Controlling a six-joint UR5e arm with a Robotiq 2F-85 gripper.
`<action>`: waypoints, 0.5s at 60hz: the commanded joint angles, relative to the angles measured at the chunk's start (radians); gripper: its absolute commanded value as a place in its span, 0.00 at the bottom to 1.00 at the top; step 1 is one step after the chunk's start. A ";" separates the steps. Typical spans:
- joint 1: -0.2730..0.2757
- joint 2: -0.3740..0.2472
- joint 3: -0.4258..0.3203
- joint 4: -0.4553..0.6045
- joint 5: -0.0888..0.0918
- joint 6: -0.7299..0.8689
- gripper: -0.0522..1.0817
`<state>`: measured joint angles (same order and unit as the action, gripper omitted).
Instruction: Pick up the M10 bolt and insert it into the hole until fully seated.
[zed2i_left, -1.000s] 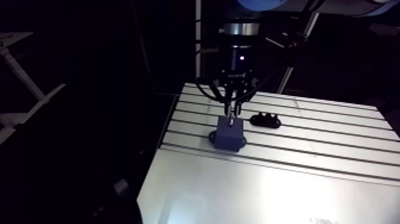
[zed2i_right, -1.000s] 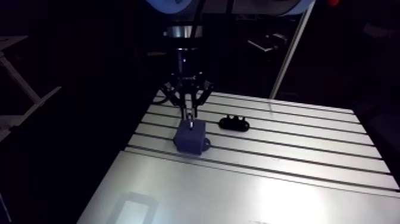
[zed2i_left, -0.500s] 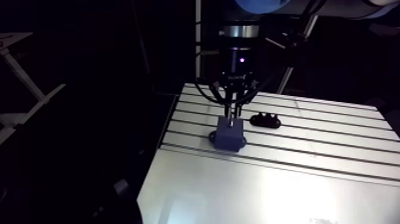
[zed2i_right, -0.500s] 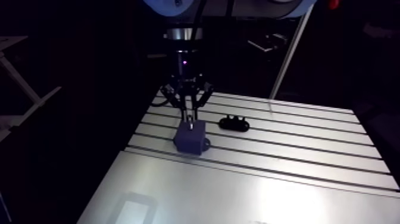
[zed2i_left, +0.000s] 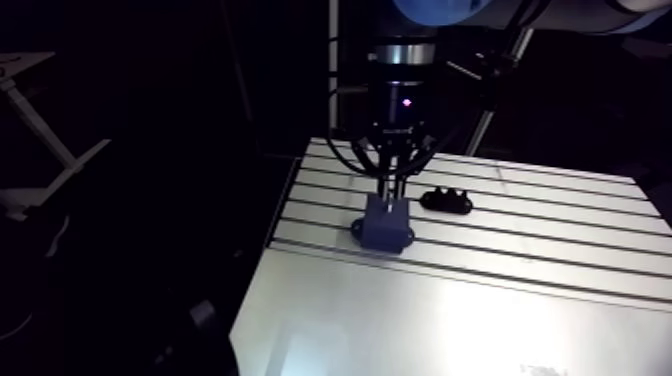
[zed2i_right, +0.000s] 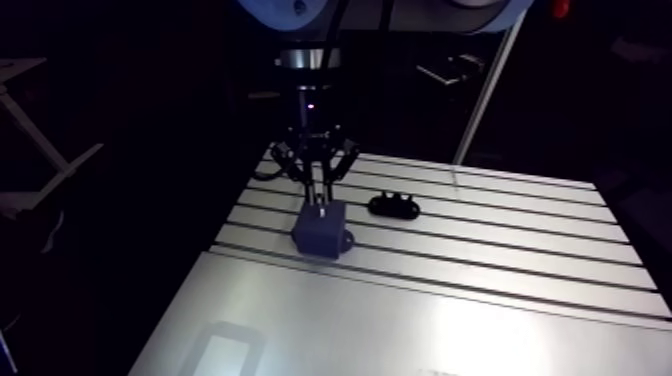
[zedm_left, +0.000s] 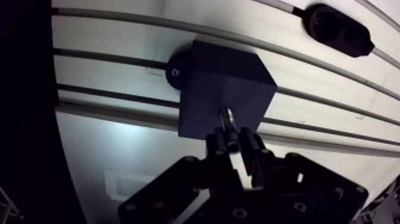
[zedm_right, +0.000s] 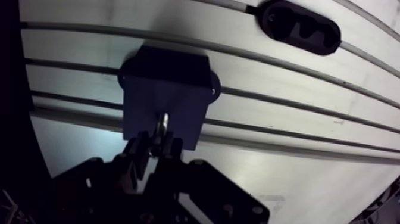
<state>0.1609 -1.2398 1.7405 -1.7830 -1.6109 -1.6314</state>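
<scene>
From where I stand, the gripper (zedm_left: 237, 143) is clamped on the M10 bolt (zedm_left: 228, 122), its two fingertips pinching the shiny shank from either side. The bolt hangs upright over the dark block (zedm_left: 220, 89), and its lower end meets the block's top face near the middle. I can't make out the hole itself, nor whether the tip has gone into it. The block sits on the slotted table (zedm_left: 119, 42), with round mounting tabs (zedm_left: 174, 71) poking out on its left and right sides. In the arm view a small black holder (zed2i_left: 446, 201) lies well apart at about two o'clock from the block, out of the way.

This looks like the insertion step. To do it well, I'd say the wrist should stay plumb so the shank runs true to the bore and goes straight down slowly. If it binds, ease off rather than push. The fingers should let go only once the head bears on the block, since a tilted bolt could jam or nudge the block
</scene>
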 joint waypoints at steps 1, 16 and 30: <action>0.000 0.003 0.003 -0.003 -0.001 0.001 1.00; 0.000 0.004 0.020 -0.012 0.001 0.005 0.99; -0.001 -0.006 0.030 -0.023 0.004 -0.003 0.05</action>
<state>0.1611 -1.2363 1.7601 -1.7971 -1.6101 -1.6293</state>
